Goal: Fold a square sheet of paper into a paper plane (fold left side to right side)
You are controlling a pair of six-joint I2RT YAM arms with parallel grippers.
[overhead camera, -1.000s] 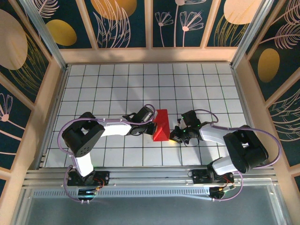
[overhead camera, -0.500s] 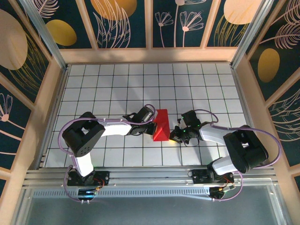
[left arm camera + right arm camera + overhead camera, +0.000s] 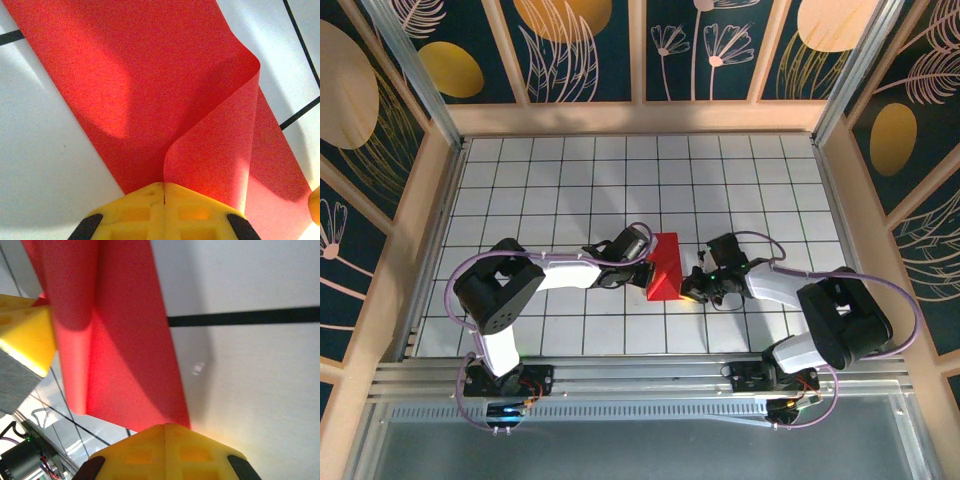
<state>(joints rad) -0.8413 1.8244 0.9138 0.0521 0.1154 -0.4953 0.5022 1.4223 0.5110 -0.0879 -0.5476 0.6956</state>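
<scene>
The square sheet of paper (image 3: 666,262) is bright red and lies mid-table, partly folded, its left part lifted and curling over to the right. In the left wrist view a flap of the sheet (image 3: 215,150) rises straight out of the seam of my left gripper (image 3: 164,186), whose yellow jaws are shut on it. From above, the left gripper (image 3: 646,274) sits at the sheet's left edge. My right gripper (image 3: 691,291) is at the sheet's near right corner. Its jaws (image 3: 165,427) are shut with nothing between them, and the tip touches the edge of the flat paper (image 3: 125,350).
The white grid table (image 3: 570,180) spreads out around the sheet, with wooden walls on the left, right and far sides. Both arms reach in low from the near edge. The left gripper's yellow finger (image 3: 25,335) shows beside the raised fold.
The right gripper has edged slightly left, toward the sheet's near corner. The sheet's near end looks a little narrower. The left arm has barely moved.
</scene>
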